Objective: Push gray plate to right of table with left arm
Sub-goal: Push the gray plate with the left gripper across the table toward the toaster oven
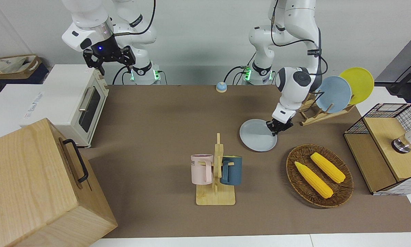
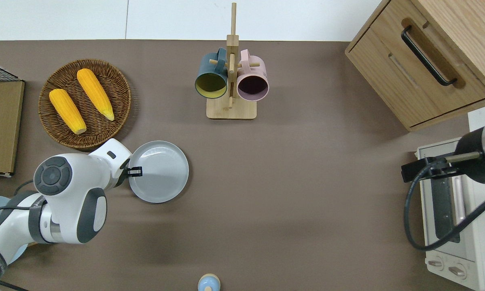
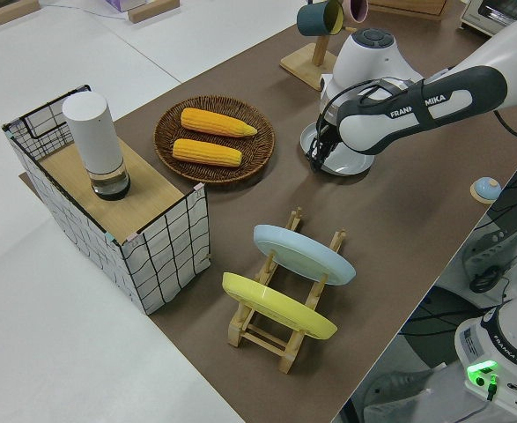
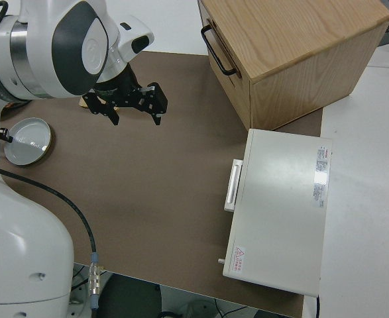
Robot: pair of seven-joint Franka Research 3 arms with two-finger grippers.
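The gray plate (image 1: pixel 256 135) lies flat on the brown table (image 1: pixel 164 123), nearer to the robots than the mug rack and toward the left arm's end. It also shows in the overhead view (image 2: pixel 161 171) and the right side view (image 4: pixel 27 140). My left gripper (image 1: pixel 275 127) is shut, and its tips are down on the plate just inside the rim on the side toward the left arm's end (image 2: pixel 136 171). In the left side view the gripper (image 3: pixel 318 159) hides part of the plate (image 3: pixel 357 163). My right gripper (image 4: pixel 134 109) is open, and that arm is parked.
A mug rack (image 2: pixel 231 81) with a pink and a teal mug stands mid-table. A wicker basket (image 2: pixel 123 87) with two corn cobs lies beside the plate. A rack holds a sky-blue plate (image 1: pixel 335 94) and a yellow plate. A toaster oven (image 1: pixel 78 99) and a wooden cabinet (image 1: pixel 37 185) fill the right arm's end.
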